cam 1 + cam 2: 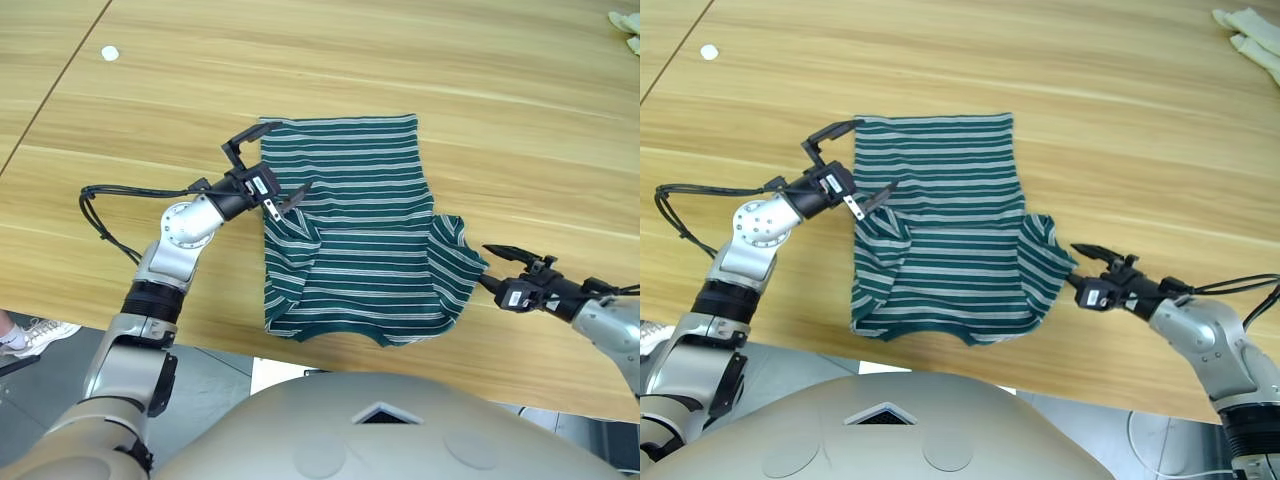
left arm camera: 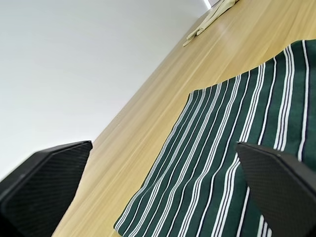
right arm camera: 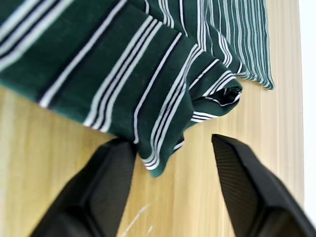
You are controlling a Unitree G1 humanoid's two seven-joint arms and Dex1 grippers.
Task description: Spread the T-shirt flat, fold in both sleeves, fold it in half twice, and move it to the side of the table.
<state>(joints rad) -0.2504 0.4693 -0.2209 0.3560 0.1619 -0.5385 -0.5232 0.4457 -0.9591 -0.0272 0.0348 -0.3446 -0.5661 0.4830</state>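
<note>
A dark green T-shirt (image 1: 350, 230) with white stripes lies on the wooden table (image 1: 500, 120), hem at the far side and collar toward the near edge. Its left sleeve (image 1: 290, 245) is folded onto the body. The right sleeve (image 1: 455, 255) bulges out rumpled. My left gripper (image 1: 268, 170) hovers open over the shirt's left edge, with striped cloth (image 2: 237, 148) below it. My right gripper (image 1: 488, 265) is open at table level, and the tip of the right sleeve (image 3: 163, 148) reaches between its fingers (image 3: 103, 182).
A small white disc (image 1: 110, 53) lies far left on the table. A pale cloth (image 1: 1250, 30) sits at the far right corner. Black cables (image 1: 100, 215) trail from the left wrist. The table's near edge (image 1: 230, 350) runs just below the shirt's collar.
</note>
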